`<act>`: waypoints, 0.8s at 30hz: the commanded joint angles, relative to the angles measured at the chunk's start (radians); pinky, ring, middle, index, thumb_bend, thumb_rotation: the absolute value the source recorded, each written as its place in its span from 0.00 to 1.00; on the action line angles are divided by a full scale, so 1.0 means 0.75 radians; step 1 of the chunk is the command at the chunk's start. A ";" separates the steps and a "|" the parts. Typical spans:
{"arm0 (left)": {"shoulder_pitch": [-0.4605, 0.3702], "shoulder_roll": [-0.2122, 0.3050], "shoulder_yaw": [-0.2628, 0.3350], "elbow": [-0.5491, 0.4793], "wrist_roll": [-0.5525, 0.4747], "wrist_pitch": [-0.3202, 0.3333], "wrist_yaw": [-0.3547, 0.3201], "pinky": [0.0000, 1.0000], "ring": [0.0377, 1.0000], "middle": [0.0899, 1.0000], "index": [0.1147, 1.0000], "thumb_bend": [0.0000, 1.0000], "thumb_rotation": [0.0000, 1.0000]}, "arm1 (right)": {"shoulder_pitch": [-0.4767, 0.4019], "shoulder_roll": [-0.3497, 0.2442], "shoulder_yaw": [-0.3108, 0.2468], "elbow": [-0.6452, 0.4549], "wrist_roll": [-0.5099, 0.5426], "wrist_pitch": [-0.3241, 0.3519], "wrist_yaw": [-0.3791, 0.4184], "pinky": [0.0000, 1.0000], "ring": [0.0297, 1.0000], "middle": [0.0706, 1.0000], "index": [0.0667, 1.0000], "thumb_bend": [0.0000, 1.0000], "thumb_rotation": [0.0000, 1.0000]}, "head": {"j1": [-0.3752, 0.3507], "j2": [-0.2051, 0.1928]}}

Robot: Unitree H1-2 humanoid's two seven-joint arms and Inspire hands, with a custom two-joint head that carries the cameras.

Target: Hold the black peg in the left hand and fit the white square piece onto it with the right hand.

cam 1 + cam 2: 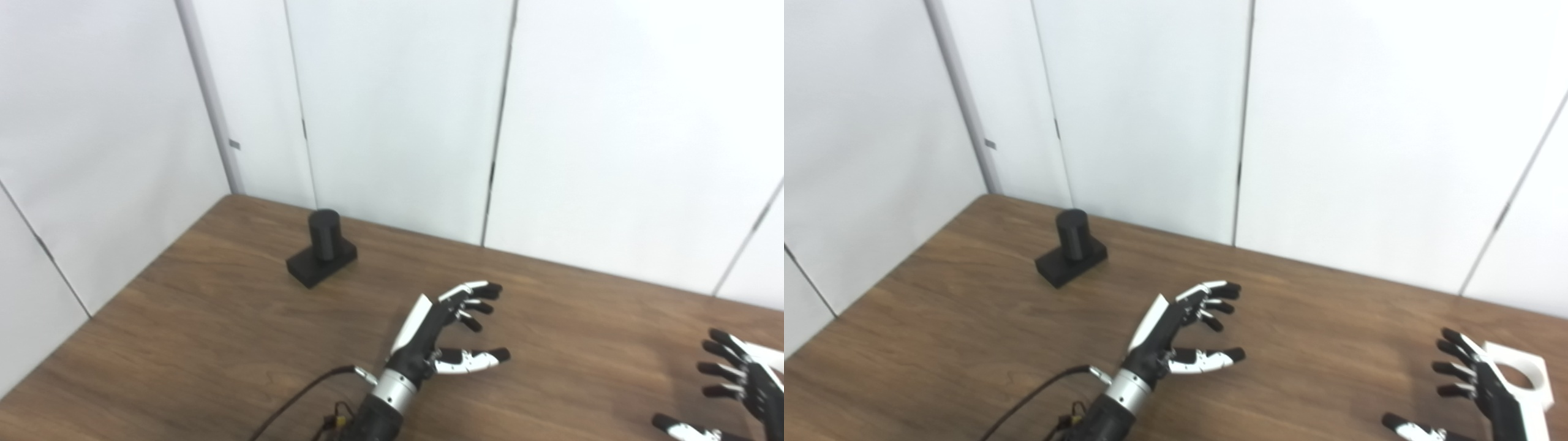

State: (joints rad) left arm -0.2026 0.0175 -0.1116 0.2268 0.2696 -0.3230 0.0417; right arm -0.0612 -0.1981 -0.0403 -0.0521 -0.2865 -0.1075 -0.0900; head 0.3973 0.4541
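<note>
The black peg [323,234], a short cylinder on an oblong black base, stands upright on the wooden table [214,331] at the far left. My left hand [447,331] hovers over the middle of the table, open and empty, well to the right of the peg and nearer to me. My right hand [1476,386] is open and empty at the bottom right. The white square piece [1522,373], with a round hole, lies flat on the table just right of and behind the right hand, partly hidden by it. In the left eye view only its edge shows [768,355].
White wall panels [392,110] close off the table at the back and on the left. A dark cable [294,398] runs from my left wrist to the bottom edge.
</note>
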 commanded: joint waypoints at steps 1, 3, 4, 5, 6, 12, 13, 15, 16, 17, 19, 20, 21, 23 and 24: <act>-0.038 -0.011 -0.006 0.012 0.011 -0.034 0.025 0.59 0.73 0.79 0.75 0.68 0.07 | -0.032 -0.005 -0.010 -0.033 0.019 -0.008 0.000 0.56 0.69 0.77 0.80 0.50 0.00 | 0.000 0.001; -0.040 -0.011 -0.007 0.014 0.010 -0.030 0.027 0.59 0.72 0.79 0.75 0.68 0.07 | -0.032 -0.005 -0.011 -0.030 0.019 -0.011 0.002 0.54 0.69 0.77 0.80 0.49 0.00 | 0.000 0.001; -0.041 -0.012 -0.007 0.014 0.009 -0.029 0.028 0.59 0.72 0.79 0.75 0.68 0.07 | -0.032 -0.004 -0.011 -0.030 0.017 -0.010 0.003 0.54 0.69 0.77 0.79 0.49 0.01 | 0.000 0.001; -0.041 -0.012 -0.007 0.014 0.009 -0.028 0.028 0.59 0.72 0.79 0.75 0.68 0.07 | -0.032 -0.004 -0.011 -0.030 0.017 -0.010 0.004 0.53 0.68 0.77 0.79 0.49 0.01 | 0.000 0.001; -0.042 -0.012 -0.007 0.016 0.009 -0.031 0.031 0.59 0.72 0.79 0.75 0.68 0.07 | -0.033 -0.004 -0.011 -0.030 0.015 -0.007 0.005 0.53 0.68 0.77 0.79 0.49 0.01 | 0.000 0.001; -0.051 -0.003 -0.002 -0.011 0.025 -0.026 0.051 0.57 0.72 0.79 0.73 0.68 0.06 | -0.035 -0.007 -0.011 -0.022 0.016 -0.016 0.008 0.51 0.67 0.76 0.78 0.48 0.04 | 0.011 -0.003; -0.054 0.002 0.003 -0.030 0.030 -0.012 0.052 0.55 0.71 0.79 0.71 0.69 0.06 | -0.037 -0.008 -0.011 -0.020 0.013 -0.019 0.007 0.50 0.66 0.76 0.78 0.48 0.05 | 0.011 -0.004; -0.059 0.012 0.013 -0.064 0.033 0.018 0.047 0.52 0.70 0.78 0.70 0.72 0.07 | -0.039 -0.010 -0.013 -0.018 0.012 -0.019 0.006 0.50 0.66 0.76 0.78 0.47 0.07 | 0.011 -0.003; -0.063 0.019 0.018 -0.083 0.030 0.037 0.039 0.52 0.68 0.76 0.69 0.75 0.07 | -0.040 -0.011 -0.014 -0.019 0.013 -0.017 0.006 0.50 0.66 0.75 0.77 0.47 0.08 | 0.011 -0.003; -0.068 0.029 0.022 -0.102 0.028 0.056 0.029 0.53 0.68 0.75 0.69 0.77 0.07 | -0.041 -0.012 -0.015 -0.019 0.014 -0.015 0.007 0.50 0.66 0.75 0.77 0.48 0.08 | 0.013 -0.004; -0.085 0.065 0.033 -0.137 0.013 0.087 -0.004 0.53 0.67 0.72 0.68 0.80 0.07 | -0.043 -0.013 -0.017 -0.019 0.019 -0.010 0.010 0.49 0.65 0.75 0.77 0.48 0.08 | 0.017 -0.003; -0.093 0.084 0.037 -0.153 0.014 0.104 -0.017 0.53 0.66 0.71 0.66 0.81 0.07 | -0.043 -0.014 -0.018 -0.017 0.022 -0.010 0.011 0.49 0.65 0.75 0.77 0.48 0.08 | 0.020 -0.003; -0.100 0.100 0.040 -0.167 0.019 0.122 -0.027 0.54 0.68 0.72 0.63 0.81 0.05 | -0.044 -0.015 -0.019 -0.015 0.024 -0.011 0.013 0.49 0.65 0.75 0.76 0.48 0.09 | 0.022 -0.002; -0.119 0.137 0.046 -0.196 0.033 0.160 -0.050 0.53 0.69 0.72 0.60 0.82 0.04 | -0.043 -0.015 -0.020 -0.018 0.025 -0.007 0.017 0.48 0.65 0.75 0.76 0.48 0.09 | 0.024 -0.001; -0.127 0.154 0.046 -0.208 0.037 0.174 -0.058 0.52 0.69 0.73 0.59 0.83 0.03 | -0.042 -0.016 -0.021 -0.019 0.025 -0.004 0.020 0.48 0.65 0.75 0.76 0.48 0.09 | 0.025 0.000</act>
State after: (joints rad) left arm -0.2460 0.1204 -0.0808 0.1199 0.2942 -0.1959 0.0049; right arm -0.0630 -0.1976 -0.0455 -0.0472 -0.2784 -0.1056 -0.0726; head 0.4172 0.4525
